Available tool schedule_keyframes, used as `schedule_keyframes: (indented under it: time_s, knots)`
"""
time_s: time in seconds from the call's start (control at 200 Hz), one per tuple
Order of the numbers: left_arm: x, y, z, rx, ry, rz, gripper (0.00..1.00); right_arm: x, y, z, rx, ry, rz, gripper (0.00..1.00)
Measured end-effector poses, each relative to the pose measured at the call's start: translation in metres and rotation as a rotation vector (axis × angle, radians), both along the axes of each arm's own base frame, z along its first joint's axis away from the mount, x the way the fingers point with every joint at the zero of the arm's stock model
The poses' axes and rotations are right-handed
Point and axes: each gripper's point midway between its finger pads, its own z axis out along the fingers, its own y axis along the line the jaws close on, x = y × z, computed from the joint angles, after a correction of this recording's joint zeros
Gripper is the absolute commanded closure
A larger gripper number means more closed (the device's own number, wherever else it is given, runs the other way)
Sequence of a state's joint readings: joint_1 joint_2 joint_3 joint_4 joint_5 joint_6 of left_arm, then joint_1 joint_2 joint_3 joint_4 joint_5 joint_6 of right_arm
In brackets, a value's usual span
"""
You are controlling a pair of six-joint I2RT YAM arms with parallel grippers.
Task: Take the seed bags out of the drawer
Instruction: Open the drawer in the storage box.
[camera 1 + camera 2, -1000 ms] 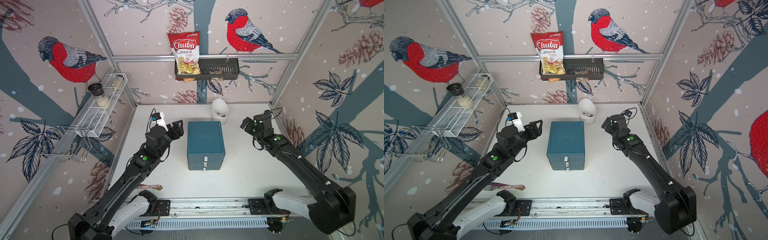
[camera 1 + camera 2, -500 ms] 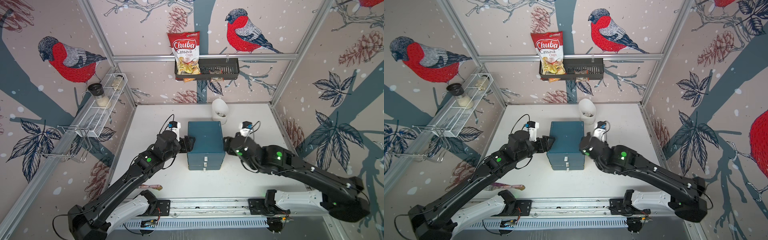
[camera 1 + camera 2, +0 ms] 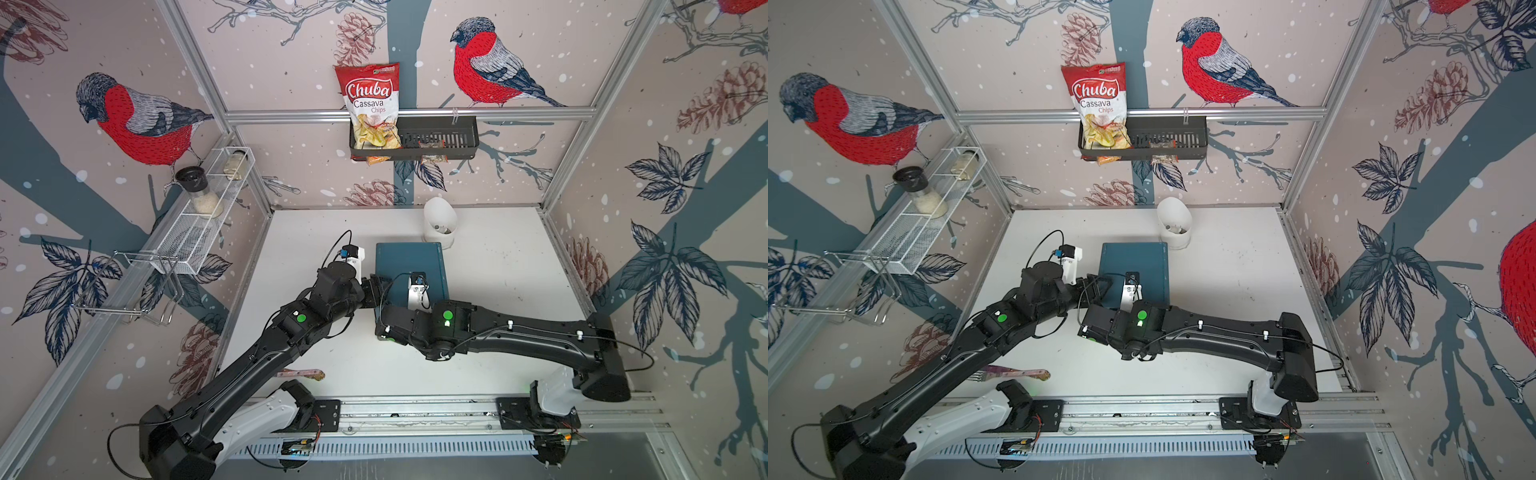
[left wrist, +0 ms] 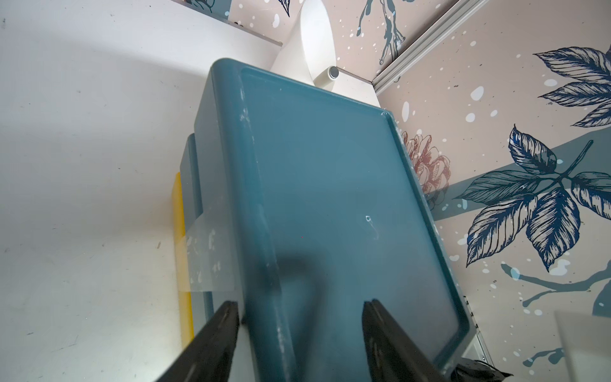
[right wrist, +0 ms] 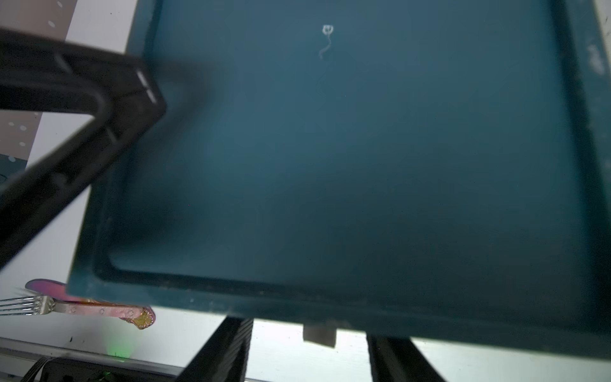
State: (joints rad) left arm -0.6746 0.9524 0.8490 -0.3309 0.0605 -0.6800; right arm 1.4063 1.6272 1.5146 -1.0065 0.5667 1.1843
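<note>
Two arms were at the teal drawer unit (image 3: 415,262) in the middle of the table (image 3: 511,274). The left arm (image 3: 266,353) stretched forward from the near left corner. Its left gripper (image 4: 301,307) sat at the unit's upper left edge with the fingers moderately apart, one beside the side wall and one over the top panel, clamping nothing. The right arm (image 3: 519,336) lay bent across the unit's front, its wrist above the top. The right gripper (image 5: 309,334) pointed past the front edge, its fingers parted on either side of a pale handle tab (image 5: 320,335) and, as far as we could see, not pinching it. In both top views that arm covered the drawer fronts, and the right wrist view was blurred there, so we could not tell whether any drawer stood open. The seed bags were hidden from us in every view, so we could not place them.
</note>
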Motion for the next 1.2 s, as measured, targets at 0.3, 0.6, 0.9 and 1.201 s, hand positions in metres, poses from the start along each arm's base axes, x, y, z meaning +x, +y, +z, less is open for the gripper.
schedule_keyframes:
  time_s: [0.3,0.6,0.9,1.201]
  knots:
    - [-0.004,0.005,-0.006,0.023,0.008,0.005,0.4,0.017,-0.008,-0.018,0.015,0.053,-0.062,0.57]
    - [-0.006,0.002,-0.007,0.037,-0.002,-0.035,0.52,0.024,0.0,-0.016,0.019,0.054,-0.058,0.82]
    - [0.002,-0.001,-0.011,0.054,-0.005,-0.025,0.64,0.026,-0.004,-0.017,-0.003,0.04,-0.068,1.0]
    - [0.012,-0.002,-0.011,0.035,-0.018,0.019,0.71,0.014,-0.007,-0.012,0.011,0.007,-0.035,1.0]
